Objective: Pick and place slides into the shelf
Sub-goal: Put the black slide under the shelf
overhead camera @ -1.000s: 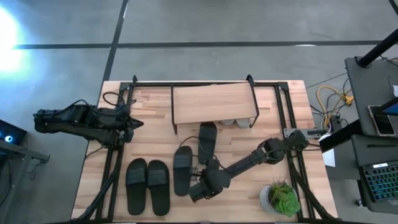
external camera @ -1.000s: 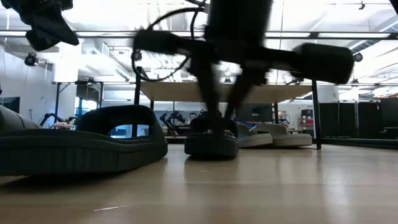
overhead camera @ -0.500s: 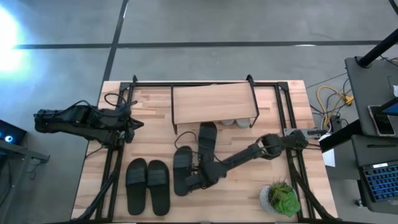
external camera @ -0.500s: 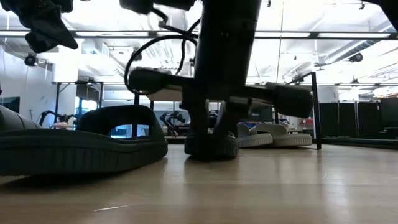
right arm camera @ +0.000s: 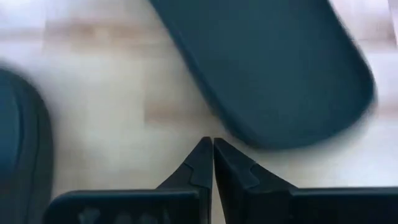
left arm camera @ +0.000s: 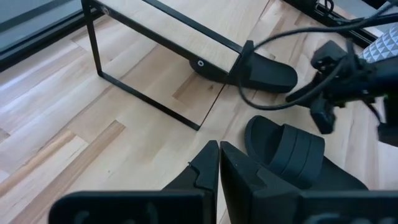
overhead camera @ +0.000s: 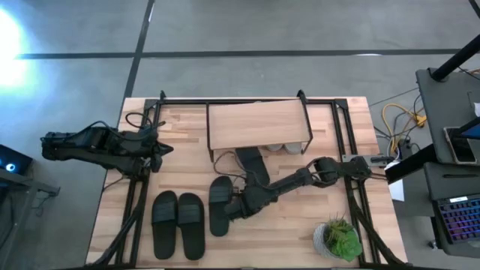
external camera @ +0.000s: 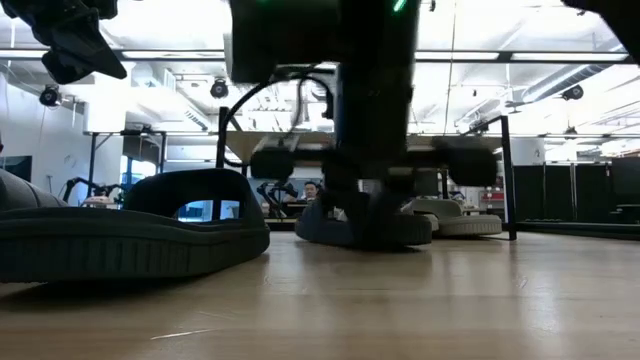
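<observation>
Wooden table [overhead camera: 352, 120]; shelf [overhead camera: 257, 124], dark slides [overhead camera: 178, 223], potted plant [overhead camera: 339, 240]

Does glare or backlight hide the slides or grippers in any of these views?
High view: a glare patch on the floor at the left edge, off the table. Low view: ceiling lights backlight everything; the right arm and the near black slide are silhouettes. Right wrist view: evenly lit, the right gripper shut beside a dark slide.
</observation>
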Controlling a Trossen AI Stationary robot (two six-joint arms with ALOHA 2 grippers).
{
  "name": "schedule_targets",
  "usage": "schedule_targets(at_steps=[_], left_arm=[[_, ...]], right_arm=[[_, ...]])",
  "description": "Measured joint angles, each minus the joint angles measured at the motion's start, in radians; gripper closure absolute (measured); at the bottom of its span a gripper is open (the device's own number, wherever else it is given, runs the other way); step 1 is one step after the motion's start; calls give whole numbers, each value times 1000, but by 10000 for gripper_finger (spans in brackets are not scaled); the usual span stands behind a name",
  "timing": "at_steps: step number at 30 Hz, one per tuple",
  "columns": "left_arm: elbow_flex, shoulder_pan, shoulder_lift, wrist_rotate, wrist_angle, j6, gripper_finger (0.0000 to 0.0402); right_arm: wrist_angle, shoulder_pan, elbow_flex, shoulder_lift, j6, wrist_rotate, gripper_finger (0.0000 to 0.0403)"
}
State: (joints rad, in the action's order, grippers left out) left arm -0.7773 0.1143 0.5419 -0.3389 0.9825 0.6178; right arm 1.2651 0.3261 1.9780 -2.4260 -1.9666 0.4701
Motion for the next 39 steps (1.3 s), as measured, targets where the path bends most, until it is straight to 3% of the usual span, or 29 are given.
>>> schedule_targets(at_steps=[12, 18, 26, 32, 39], left_arm=[[0, -1, -1, -7, 0, -2, 402], [0, -1, -2, -6, 1, 5, 402], [0, -1, 0, -6, 0, 5, 402], [0, -1, 0, -6, 0, 4, 402], [-1, -1, 1, -6, -4, 4, 402]], right_arm=[[-71, -121, 8, 5, 251, 99, 394], [-68, -84, 45, 57, 299, 88, 394], [-4, 41, -14, 135, 108, -58, 394], [35, 83, -182, 201, -201, -162, 394], [-23, 29, -371, 290, -112, -168, 394]])
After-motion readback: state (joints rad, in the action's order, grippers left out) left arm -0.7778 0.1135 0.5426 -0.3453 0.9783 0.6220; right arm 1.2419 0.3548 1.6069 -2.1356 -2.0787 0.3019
